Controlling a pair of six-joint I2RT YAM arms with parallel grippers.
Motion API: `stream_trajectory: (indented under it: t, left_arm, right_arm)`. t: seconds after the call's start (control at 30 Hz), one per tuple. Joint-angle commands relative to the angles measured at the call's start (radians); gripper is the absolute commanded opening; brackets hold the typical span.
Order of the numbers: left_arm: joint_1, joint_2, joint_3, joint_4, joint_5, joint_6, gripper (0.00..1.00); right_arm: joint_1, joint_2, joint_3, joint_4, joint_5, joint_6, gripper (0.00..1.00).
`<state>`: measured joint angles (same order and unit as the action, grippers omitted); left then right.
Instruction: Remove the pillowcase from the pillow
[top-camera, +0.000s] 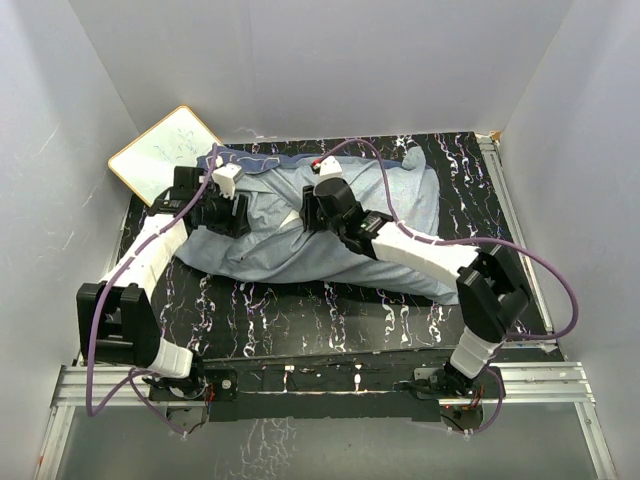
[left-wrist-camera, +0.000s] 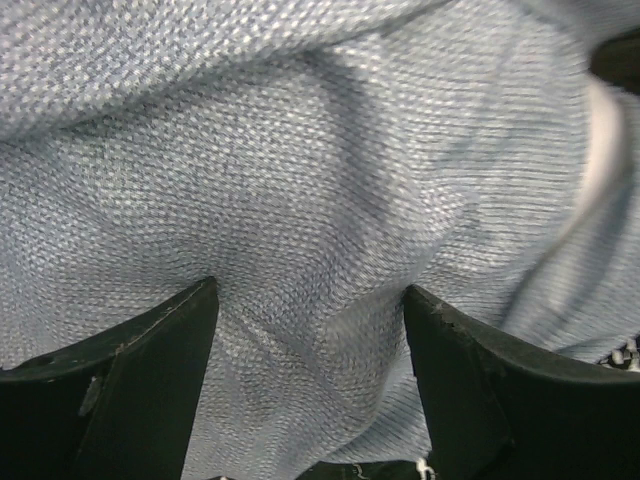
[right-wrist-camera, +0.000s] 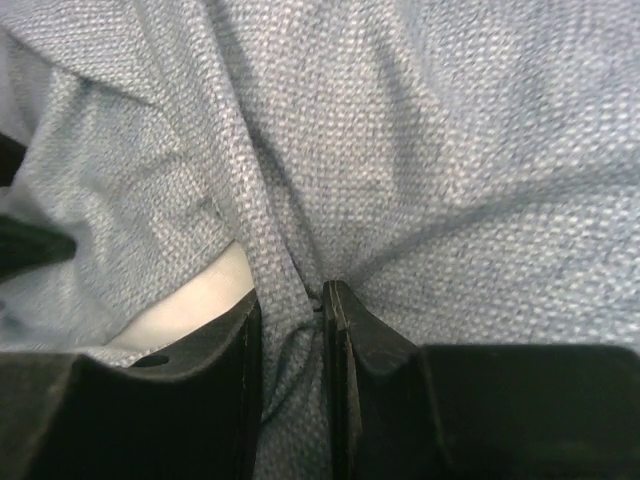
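Right claw tight on pillowcase; left claw wide, against it.

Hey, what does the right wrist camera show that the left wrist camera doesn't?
Only the right wrist view: the right gripper with its jaws nearly together, pinching a fold of the pillowcase, and a white patch beside it, likely the pillow peeking out. Only the left wrist view: the left gripper spread wide, with cloth bulging between the jaws but not clamped. Both: pale grey-blue woven cloth, creased, filling the frame.
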<state>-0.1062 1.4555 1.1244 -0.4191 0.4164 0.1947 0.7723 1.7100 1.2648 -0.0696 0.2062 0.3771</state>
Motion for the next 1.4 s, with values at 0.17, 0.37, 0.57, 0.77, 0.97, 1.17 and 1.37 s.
stream_trajectory:
  t: [0.17,0.37,0.57,0.77,0.97,1.17,1.37]
  left_arm:
    - [-0.007,-0.142,-0.084,0.097,-0.225,0.062,0.06]
    - [-0.007,-0.202,-0.016,0.124,-0.324,0.054,0.00]
    - [-0.008,-0.245,0.010,0.103,-0.296,0.015,0.29]
    - [-0.030,-0.193,0.021,-0.005,-0.022,-0.041,0.65]
    - [-0.079,-0.109,0.023,0.026,-0.004,-0.020,0.80]
    - [-0.104,-0.030,0.040,0.022,-0.158,0.153,0.83]
    - [-0.108,0.033,0.003,0.148,-0.621,0.269,0.67]
  right_arm:
    - [0.051,-0.132,-0.068,-0.051,0.013,-0.023,0.30]
    - [0.049,-0.116,-0.072,-0.065,0.072,-0.056,0.29]
    - [0.047,-0.046,-0.081,-0.067,0.082,-0.055,0.27]
    - [0.049,0.003,-0.062,-0.053,0.034,-0.028,0.26]
    - [0.048,0.016,-0.053,-0.054,0.016,-0.022,0.25]
    - [0.048,-0.005,-0.063,-0.063,0.035,-0.030,0.25]
    - [0.045,-0.034,-0.059,-0.067,0.051,-0.047,0.25]
